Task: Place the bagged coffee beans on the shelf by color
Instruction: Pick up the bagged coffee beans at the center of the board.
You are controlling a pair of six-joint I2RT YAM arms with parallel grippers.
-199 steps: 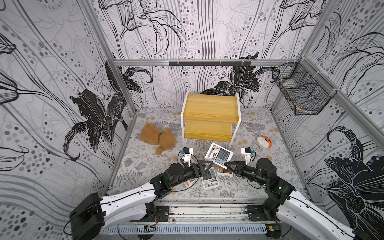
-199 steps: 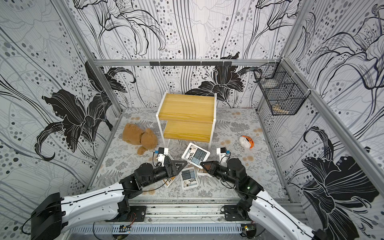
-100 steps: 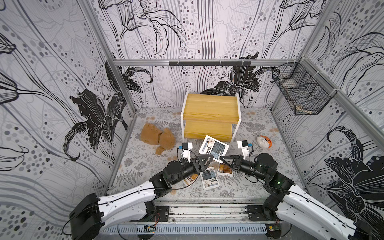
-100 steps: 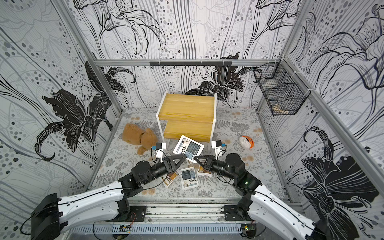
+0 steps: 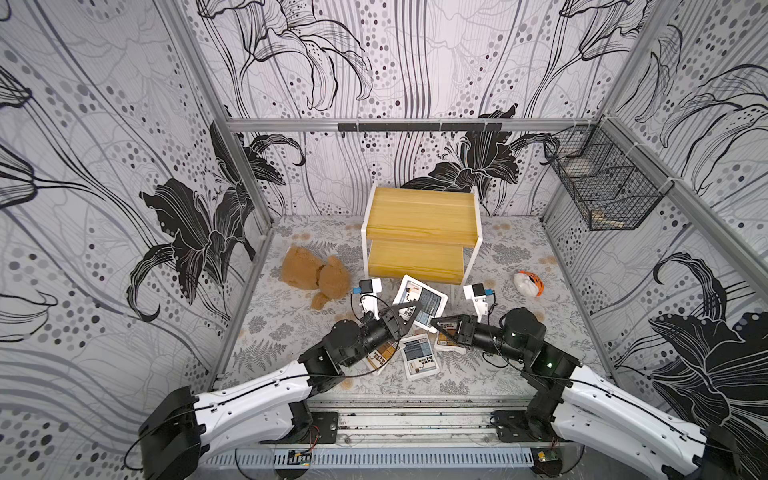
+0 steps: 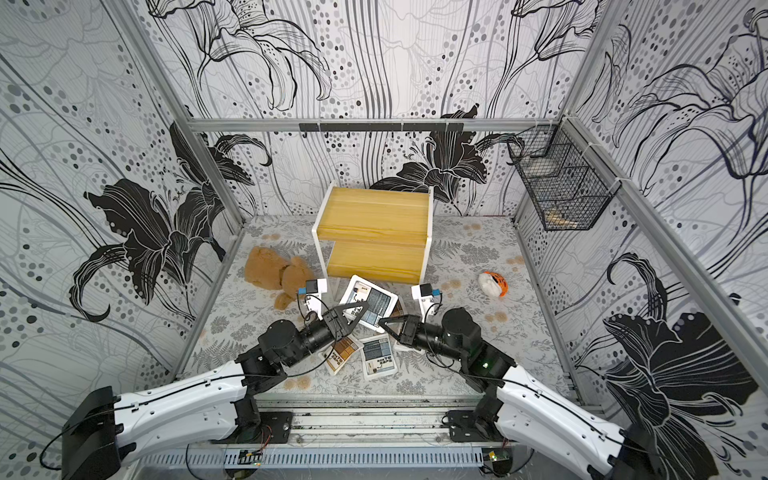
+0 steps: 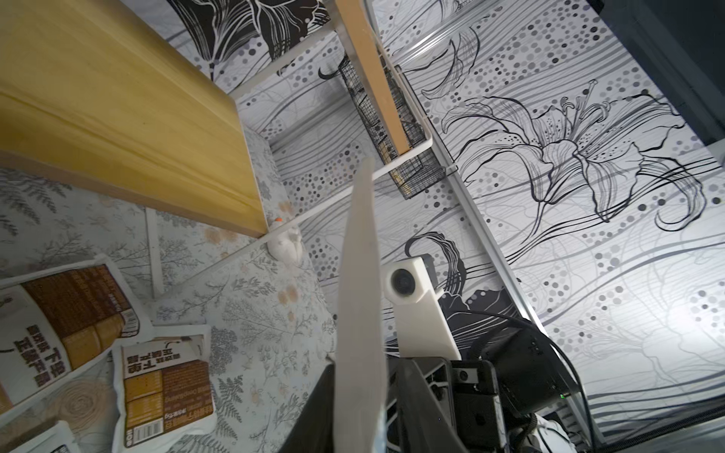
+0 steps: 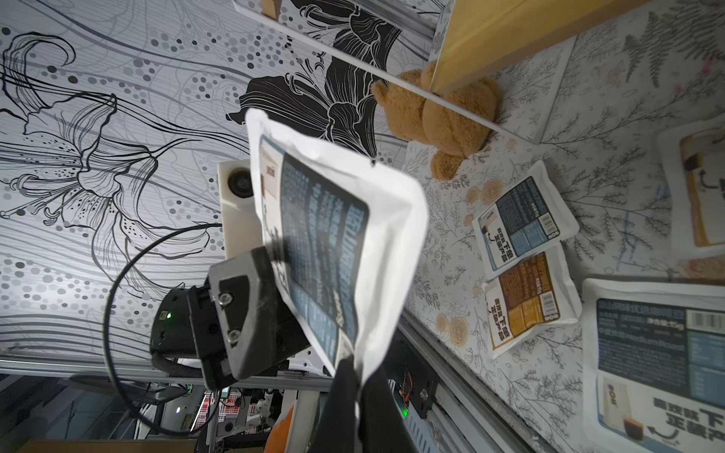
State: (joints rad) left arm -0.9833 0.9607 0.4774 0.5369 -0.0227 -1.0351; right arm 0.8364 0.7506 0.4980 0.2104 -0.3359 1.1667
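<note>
- Bagged coffee beans in hand: a flat white rectangular pouch with a blue-grey label panel (image 5: 420,300) hangs in the air just in front of the shelf's lower board. It is clear of the floor, with its printed face tilted up toward the top camera.
- Right gripper (image 5: 436,322) is clamped on one corner of that pouch. The right wrist view shows the white foil pinched between its black fingers (image 8: 337,412).
- Left gripper (image 5: 410,311) sits on the opposite edge. In the left wrist view the pouch runs edge-on out from between its jaws, which are still closing around it.
- Two grippers at one pouch read as a handover or re-grip, probably to get a better angle for laying it flat on a board.
- Two-tier shelf of yellow wooden boards on thin white metal legs (image 5: 419,216) stands just behind. Both boards are bare, so no colour row has been started.
- Other pouches lie flat on the fern-patterned floor mat (image 5: 291,328) beneath the grippers.
  - A blue-grey one (image 5: 419,362) lies beside a brown-orange one (image 5: 382,358).
  - Another brown-orange one (image 5: 448,344) is partly hidden by the right gripper.
  - The colours are mixed there, so sorting has to happen at pick-up.
- Brown plush teddy bear (image 5: 316,274) lies to the left of the shelf, apart from the work.
</note>
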